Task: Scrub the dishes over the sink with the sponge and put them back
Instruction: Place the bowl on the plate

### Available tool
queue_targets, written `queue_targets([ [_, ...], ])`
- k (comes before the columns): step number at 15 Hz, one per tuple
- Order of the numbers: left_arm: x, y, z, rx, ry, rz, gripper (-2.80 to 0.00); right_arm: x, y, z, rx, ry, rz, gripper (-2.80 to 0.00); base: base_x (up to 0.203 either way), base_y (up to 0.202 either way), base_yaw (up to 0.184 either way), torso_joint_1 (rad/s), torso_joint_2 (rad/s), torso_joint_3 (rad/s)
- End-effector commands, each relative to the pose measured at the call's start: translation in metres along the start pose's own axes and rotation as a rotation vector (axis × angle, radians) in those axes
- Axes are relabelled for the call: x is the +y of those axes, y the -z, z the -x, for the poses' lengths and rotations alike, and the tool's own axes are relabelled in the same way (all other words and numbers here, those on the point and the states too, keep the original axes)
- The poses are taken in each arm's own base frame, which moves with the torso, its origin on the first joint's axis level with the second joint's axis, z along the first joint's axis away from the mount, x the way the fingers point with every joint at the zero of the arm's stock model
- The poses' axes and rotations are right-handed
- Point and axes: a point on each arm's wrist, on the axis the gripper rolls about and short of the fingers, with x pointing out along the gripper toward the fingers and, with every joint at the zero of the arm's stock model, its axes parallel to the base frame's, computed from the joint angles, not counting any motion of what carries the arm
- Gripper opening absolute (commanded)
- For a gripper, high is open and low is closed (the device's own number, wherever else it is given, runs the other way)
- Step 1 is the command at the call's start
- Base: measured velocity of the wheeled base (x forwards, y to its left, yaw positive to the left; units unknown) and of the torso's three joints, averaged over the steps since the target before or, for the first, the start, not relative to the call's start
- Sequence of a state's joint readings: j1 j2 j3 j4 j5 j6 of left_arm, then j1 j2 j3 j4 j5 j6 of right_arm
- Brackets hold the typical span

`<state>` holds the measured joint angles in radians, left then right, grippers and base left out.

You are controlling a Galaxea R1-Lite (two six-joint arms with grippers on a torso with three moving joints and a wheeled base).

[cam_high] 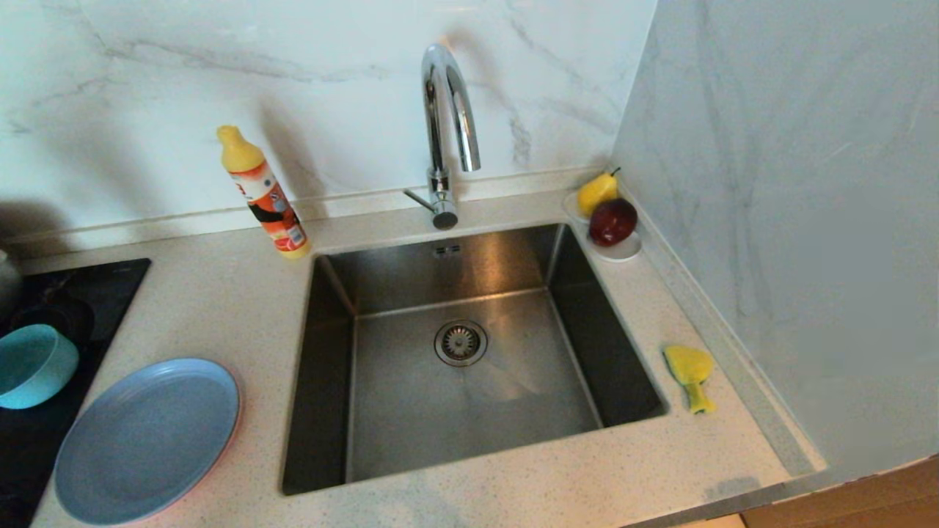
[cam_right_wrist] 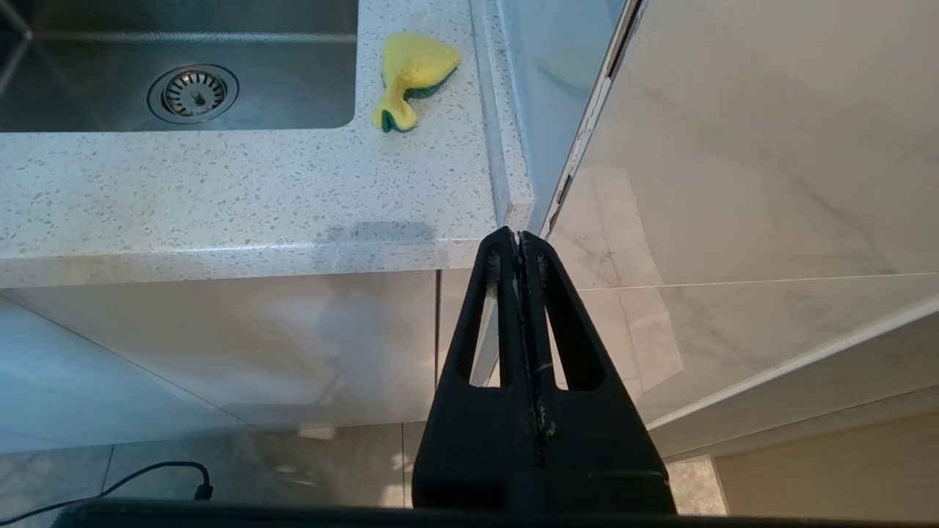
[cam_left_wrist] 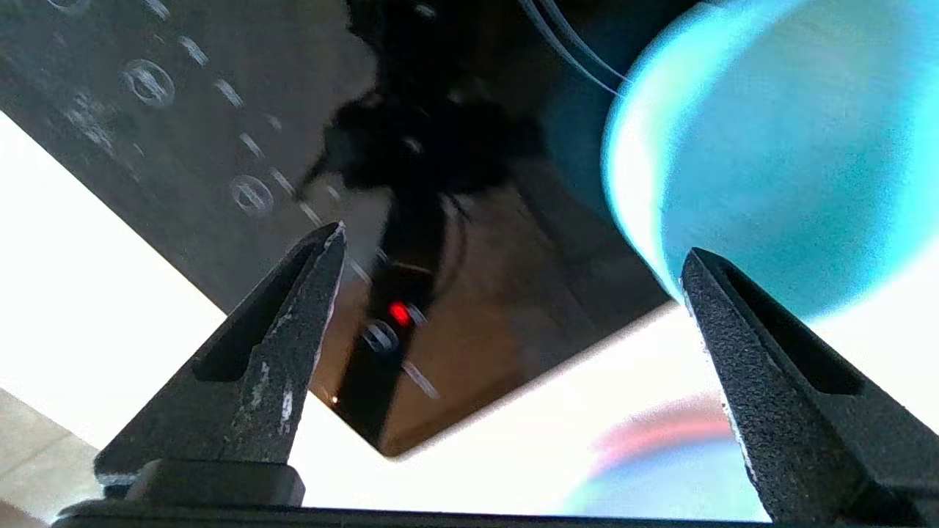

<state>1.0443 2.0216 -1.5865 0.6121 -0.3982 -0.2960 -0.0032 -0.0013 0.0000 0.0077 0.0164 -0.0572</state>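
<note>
Marble walls are backing our table [cam_high: 220, 308] where we are hovering the left gripper [cam_left_wrist: 513, 293], fingers spread and empty, beside the bowl [cam_high: 33, 367] on the hob [cam_high: 110, 282], the right gripper [cam_right_wrist: 519, 238] clenched and parked, dishes seemingly returned, sponge [cam_high: 689, 370] right of the sink [cam_high: 469, 352].

My head view cuts off the teal bowl [cam_high: 33, 365] at its edge. The pink plate [cam_high: 236, 411] shows only as a rim under the blue plate [cam_high: 147, 438]. Neither pincer appears there. My left wrist view blurs the bowl.
</note>
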Motion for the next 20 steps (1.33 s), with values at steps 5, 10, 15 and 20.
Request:
queue_targets([
  [5, -0.002, -0.011, -0.003, 0.009, 0.020, 0.025, 0.00, 0.000, 0.000, 0.000, 0.001, -0.001, 0.001, -2.80, 0.000, 0.000, 0.000, 0.000, 0.00, 0.000],
  [10, 0.010, -0.018, -0.035, 0.028, -0.049, 0.092, 0.00, 0.000, 0.000, 0.000, 0.001, -0.001, 0.001, -2.80, 0.000, 0.000, 0.000, 0.000, 0.00, 0.000],
  [15, 0.011, -0.017, -0.037, 0.034, -0.053, 0.097, 0.00, 0.000, 0.000, 0.000, 0.001, -0.001, 0.001, -2.80, 0.000, 0.000, 0.000, 0.000, 0.00, 0.000],
  [20, 0.015, -0.015, -0.044, 0.053, -0.063, 0.104, 0.00, 0.000, 0.000, 0.000, 0.001, -0.001, 0.001, -2.80, 0.000, 0.000, 0.000, 0.000, 0.00, 0.000],
])
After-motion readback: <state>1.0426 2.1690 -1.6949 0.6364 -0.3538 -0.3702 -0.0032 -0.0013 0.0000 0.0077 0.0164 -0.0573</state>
